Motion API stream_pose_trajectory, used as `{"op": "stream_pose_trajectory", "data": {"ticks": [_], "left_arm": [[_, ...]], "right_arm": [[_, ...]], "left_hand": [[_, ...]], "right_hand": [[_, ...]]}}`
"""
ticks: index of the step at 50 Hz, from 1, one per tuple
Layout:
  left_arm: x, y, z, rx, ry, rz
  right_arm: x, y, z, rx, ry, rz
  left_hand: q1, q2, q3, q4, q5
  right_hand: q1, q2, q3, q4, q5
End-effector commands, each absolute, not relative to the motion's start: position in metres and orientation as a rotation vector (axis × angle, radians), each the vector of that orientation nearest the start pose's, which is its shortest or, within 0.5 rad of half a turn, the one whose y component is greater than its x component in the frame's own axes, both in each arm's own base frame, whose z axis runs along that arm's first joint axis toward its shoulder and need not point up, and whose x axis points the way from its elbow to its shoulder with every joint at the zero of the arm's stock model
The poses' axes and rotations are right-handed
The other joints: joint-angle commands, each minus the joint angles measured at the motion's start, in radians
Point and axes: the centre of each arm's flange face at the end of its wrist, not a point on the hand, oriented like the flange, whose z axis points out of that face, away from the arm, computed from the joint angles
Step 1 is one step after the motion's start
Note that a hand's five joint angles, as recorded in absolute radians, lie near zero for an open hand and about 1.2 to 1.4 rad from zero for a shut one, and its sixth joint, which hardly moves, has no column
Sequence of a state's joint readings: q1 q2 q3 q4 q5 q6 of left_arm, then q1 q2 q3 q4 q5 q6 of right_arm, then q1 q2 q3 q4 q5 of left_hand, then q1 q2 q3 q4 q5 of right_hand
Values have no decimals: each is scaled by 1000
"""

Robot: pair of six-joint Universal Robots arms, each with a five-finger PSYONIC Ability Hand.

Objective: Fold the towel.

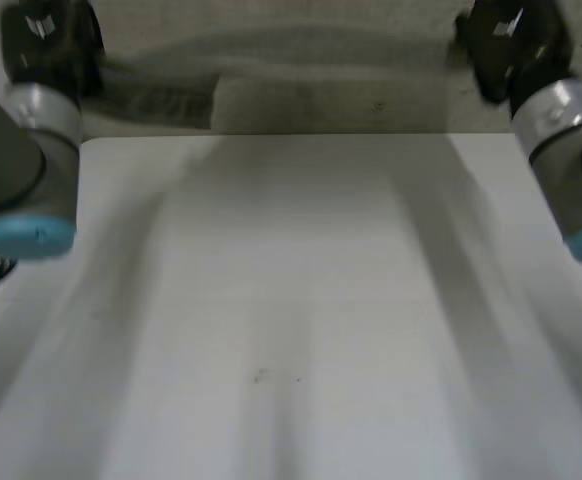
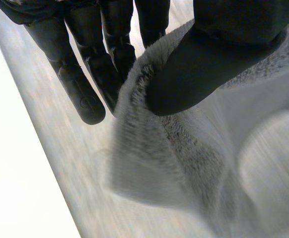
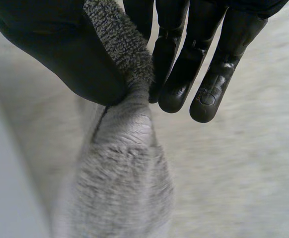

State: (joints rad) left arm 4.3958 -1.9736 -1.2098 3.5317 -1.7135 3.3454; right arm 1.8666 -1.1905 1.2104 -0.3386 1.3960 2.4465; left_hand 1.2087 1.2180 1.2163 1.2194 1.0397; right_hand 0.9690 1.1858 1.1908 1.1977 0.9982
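towel (image 2: 179, 158) running off frame past left hand (image 2: 219, 54), its pinched edge hidden under thumb of that hand

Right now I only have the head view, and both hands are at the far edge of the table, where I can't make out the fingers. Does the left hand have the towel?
Observer: Yes. In the left wrist view the left hand pinches the towel: its thumb presses a fluffy edge against the fingers.
Operator: And the right hand?
Observer: It has a hold too. In the right wrist view the right hand grips a bunched ridge of the towel between thumb and fingers, and the cloth trails away from that pinch.
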Motion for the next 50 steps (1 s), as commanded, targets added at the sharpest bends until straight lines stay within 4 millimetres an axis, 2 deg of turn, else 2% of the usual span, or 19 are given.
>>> {"op": "stream_pose_trajectory", "data": {"ticks": [1, 2, 3, 4, 5, 7, 12, 17, 19, 20, 21, 22, 25, 26, 28, 34, 42, 50], "left_arm": [[-234, -335, 209, 468, 2150, -2245], [-234, -335, 209, 469, 2150, -2245], [-235, -330, 189, 509, 2202, -2197], [-234, -325, 171, 538, 2251, -2139], [-234, -325, 170, 539, 2252, -2138], [-231, -316, 146, 580, 2317, -2036], [-224, -304, 133, 611, 2349, -1952], [-215, -296, 145, 592, 2324, -1964], [-214, -293, 149, 588, 2318, -1971], [-212, -291, 152, 581, 2313, -1978], [-211, -290, 156, 572, 2309, -1989], [-211, -290, 156, 572, 2309, -1989], [-209, -286, 165, 559, 2294, -2017], [-209, -286, 165, 558, 2294, -2017], [-209, -286, 167, 553, 2289, -2025], [-208, -287, 167, 546, 2289, -2023], [-207, -287, 166, 541, 2291, -2021], [-207, -287, 166, 529, 2300, -2026]], "right_arm": [[264, -332, 217, -1382, 1854, -2240], [264, -329, 198, -1397, 1898, -2167], [264, -329, 198, -1397, 1899, -2166], [263, -326, 182, -1405, 1940, -2101], [263, -326, 182, -1405, 1940, -2101], [261, -322, 157, -1413, 2017, -1994], [257, -315, 143, -1417, 2080, -1895], [250, -307, 142, -1411, 2157, -1780], [239, -305, 146, -1384, 2226, -1711], [239, -305, 146, -1384, 2226, -1711], [234, -304, 146, -1358, 2258, -1679], [234, -304, 146, -1358, 2258, -1679], [219, -307, 143, -1183, 2358, -1613], [219, -307, 143, -1182, 2359, -1613], [206, -309, 145, -1031, 2411, -1594], [187, -308, 140, -874, 2467, -1568], [175, -310, 129, -840, 2484, -1599], [172, -314, 127, -866, 2469, -1658]], "left_hand": [[188, 178, 180, 177, 182], [188, 178, 180, 177, 182], [188, 178, 180, 177, 182], [188, 178, 180, 177, 182], [188, 178, 180, 177, 182], [188, 178, 180, 177, 182], [188, 178, 180, 177, 182], [188, 178, 180, 177, 182], [188, 178, 180, 177, 182], [188, 178, 180, 177, 182], [188, 178, 180, 177, 182], [188, 178, 180, 177, 182], [188, 178, 180, 177, 182], [188, 178, 180, 177, 182], [188, 178, 180, 177, 182], [188, 178, 180, 177, 182], [188, 178, 180, 177, 182], [188, 178, 180, 177, 182]], "right_hand": [[427, 211, 205, 199, 223], [427, 211, 205, 199, 223], [427, 211, 205, 199, 223], [427, 211, 205, 199, 223], [427, 211, 205, 199, 223], [427, 211, 205, 199, 223], [427, 211, 205, 199, 223], [427, 211, 205, 199, 223], [242, 25, 20, 13, 38], [240, 24, 19, 12, 37], [92, -125, -130, -136, -112], [91, -126, -131, -138, -113], [-217, -433, -439, -445, -420], [-218, -434, -439, -446, -421], [-302, -519, -524, -531, -506], [-367, -584, -589, -596, -571], [-364, -581, -586, -593, -568], [-338, -555, -560, -567, -542]]}}
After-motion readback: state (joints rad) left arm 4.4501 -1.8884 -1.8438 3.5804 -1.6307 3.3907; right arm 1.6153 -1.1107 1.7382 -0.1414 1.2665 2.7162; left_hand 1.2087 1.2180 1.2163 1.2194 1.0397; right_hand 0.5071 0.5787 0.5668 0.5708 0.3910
